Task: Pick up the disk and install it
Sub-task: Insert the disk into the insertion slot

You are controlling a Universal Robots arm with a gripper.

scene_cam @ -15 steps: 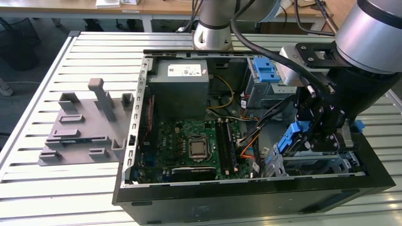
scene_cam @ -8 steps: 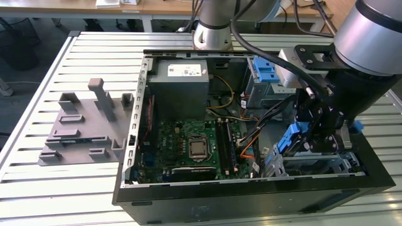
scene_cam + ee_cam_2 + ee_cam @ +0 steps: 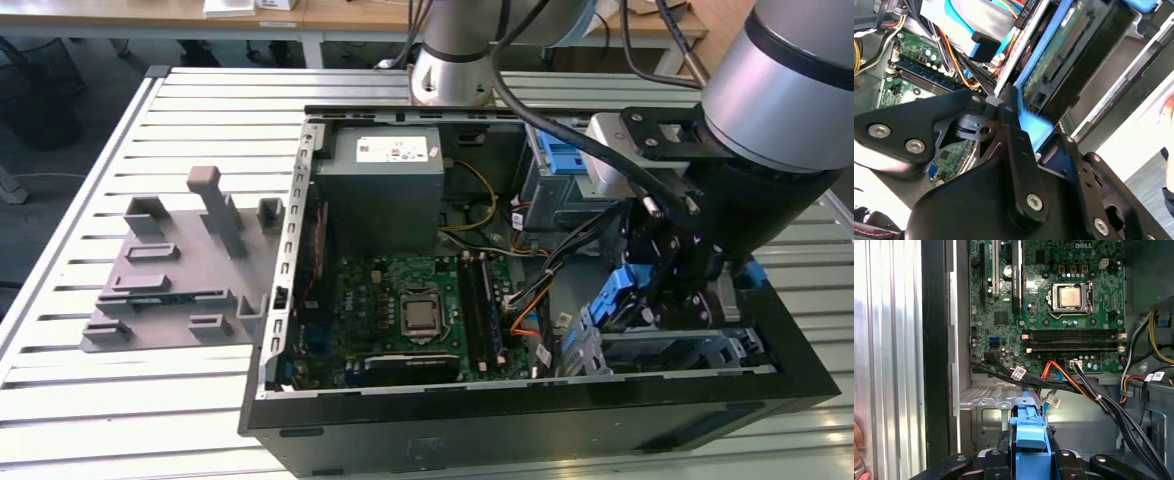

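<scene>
The gripper is down inside the open computer case. Its black fingers are still part open, on either side of the disk's blue plastic bracket. The disk sits on edge between them, tilted. In the second wrist view its green circuit-board side faces the camera. In the first wrist view the blue bracket sits squarely between the finger bases.

Directly beneath the gripper is the grey metal drive bay, and the disk is at its opening, not seated. A bundle of orange and black cables crosses close beside the gripper, between the bay and the motherboard, crowding the way in.

Beyond the cables from the gripper, towards the exterior view's left, lies the motherboard, with the grey power-supply box behind it. Well apart from the gripper, outside the case, a grey moulded fixture rests on the slatted table.
</scene>
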